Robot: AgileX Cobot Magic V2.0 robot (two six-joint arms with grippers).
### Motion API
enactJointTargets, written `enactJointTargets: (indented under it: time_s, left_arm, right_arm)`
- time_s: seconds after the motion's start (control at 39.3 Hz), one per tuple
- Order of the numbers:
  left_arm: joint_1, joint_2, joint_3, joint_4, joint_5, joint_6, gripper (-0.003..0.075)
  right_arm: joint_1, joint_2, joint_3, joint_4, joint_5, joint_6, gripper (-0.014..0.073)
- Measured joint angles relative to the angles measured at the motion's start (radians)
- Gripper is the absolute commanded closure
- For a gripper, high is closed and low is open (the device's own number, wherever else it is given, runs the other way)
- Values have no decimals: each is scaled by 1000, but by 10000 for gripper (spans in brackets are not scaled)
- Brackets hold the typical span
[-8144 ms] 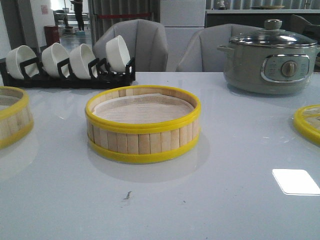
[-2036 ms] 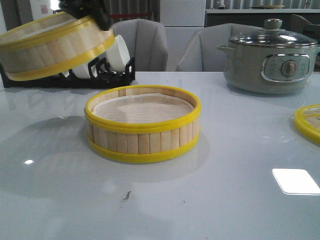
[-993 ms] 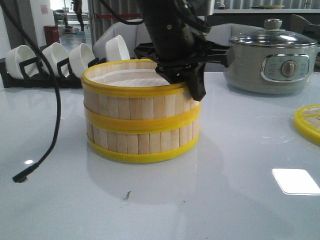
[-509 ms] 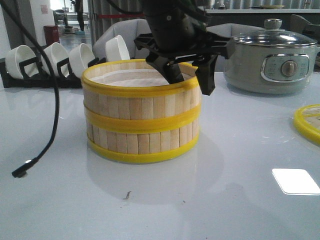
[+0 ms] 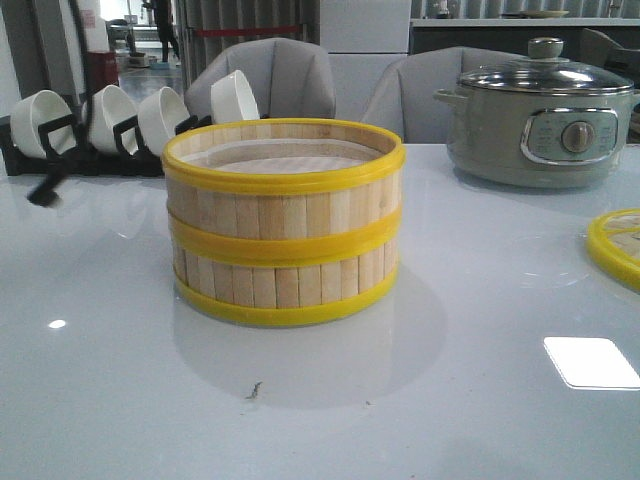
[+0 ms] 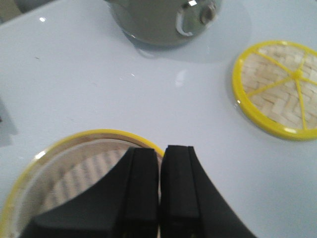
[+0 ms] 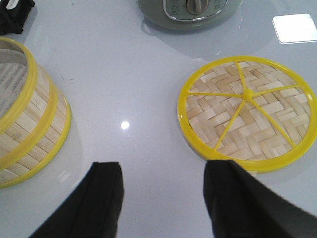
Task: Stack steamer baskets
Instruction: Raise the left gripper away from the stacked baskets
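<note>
Two steamer baskets stand stacked mid-table, the upper basket [image 5: 285,180] sitting squarely on the lower basket [image 5: 285,285]. No gripper touches them in the front view. In the left wrist view my left gripper [image 6: 159,148] hovers above the upper basket's yellow rim [image 6: 106,134], shut with nothing between its fingers. The woven lid [image 7: 246,111] with its yellow knob lies flat on the table to the right of the stack [image 7: 25,114]. My right gripper [image 7: 163,168] is open and empty over bare table, between the stack and the lid.
A grey-green electric pot [image 5: 540,120] with a glass lid stands at the back right. A black rack of white bowls [image 5: 130,130] sits at the back left. A loose black cable end [image 5: 45,185] hangs blurred at the left. The lid's edge [image 5: 615,245] shows at the right border.
My left gripper has let go of the upper basket's rim, moved out of the front view and shut. The cable end swung up to the left. The stack stayed put.
</note>
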Motion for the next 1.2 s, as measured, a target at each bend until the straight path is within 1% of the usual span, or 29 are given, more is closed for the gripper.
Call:
enactJointTargets:
  time_s: [0.13,0.31,0.41,0.48,0.56,0.69,0.92,1.02,1.2]
  left_arm:
    - [110,-86,-2,3,14,0,617]
    - [291,-219,8,10,65,0,617]
    - [376,-340,71,12,69,0,617]
    - [412,-440,144,14,60,0,617]
    - [427,-549,229,14,38,0,617]
    - [429,-731,429,23,-9,0,617]
    - [429,-1048,837,104,-122,-93,617]
    - [429,-1180,1002,113,-166,-113,617]
    - [431,-1343,1207,116,-211,-125,617]
  right_arm:
    - [0,2,0,0,0,0,116]
    - [0,27,0,0,0,0,116]
    - [0,58,0,0,0,0,116]
    - [0,76,0,0,0,0,116]
    - [0,89,0,0,0,0,116]
    - [0,98,0,0,0,0,116]
    - [0,101,0,0,0,0,116]
    - [0,103,0,0,0,0,116]
    - [0,103,0,0,0,0,116]
